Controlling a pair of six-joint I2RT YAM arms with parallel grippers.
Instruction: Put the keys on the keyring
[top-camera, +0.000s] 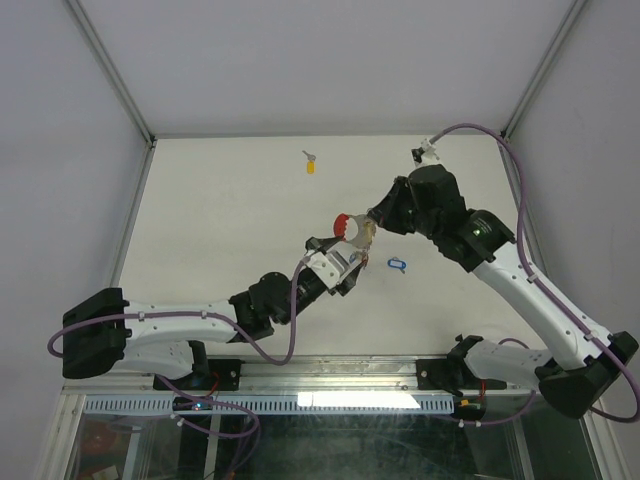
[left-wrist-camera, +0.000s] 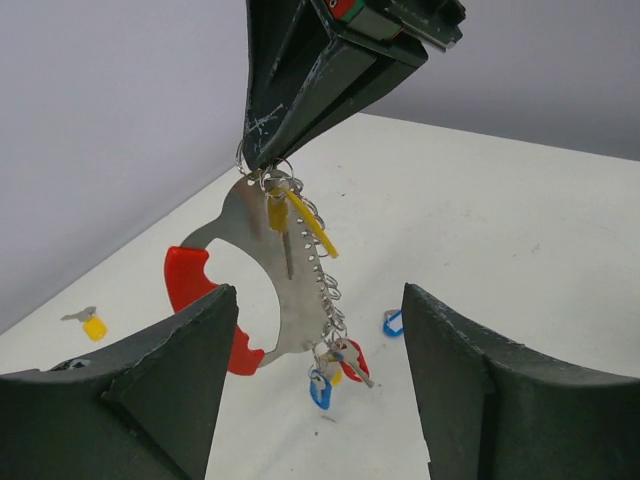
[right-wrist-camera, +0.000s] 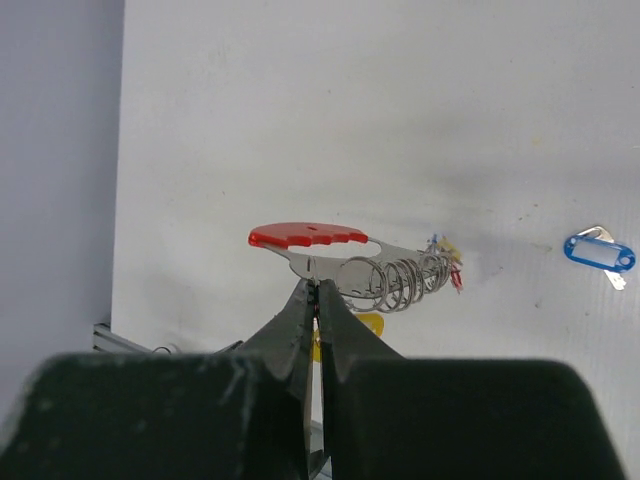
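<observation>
Clamped tight in the right gripper (right-wrist-camera: 317, 290): the keyring (left-wrist-camera: 255, 230), hanging above the worktop (top-camera: 220, 220). Spread wide and empty, either side of it: the left gripper (left-wrist-camera: 318, 295). Lying loose: blue-tagged key (top-camera: 397, 265), yellow-tagged key (top-camera: 310, 165).

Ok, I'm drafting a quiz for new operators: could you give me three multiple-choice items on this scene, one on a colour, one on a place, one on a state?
1. The keyring's curved plastic strip is: A green, B red, C black.
2. The loose blue-tagged key is: A lying on the table, B hooked on the keyring, C hanging in mid-air.
3. The right pincer is: A open, B shut on the keyring, C out of view.
Answers: 1 B, the strip shows red in every view; 2 A, it rests alone on the white surface; 3 B, its fingers are closed together on it.
</observation>
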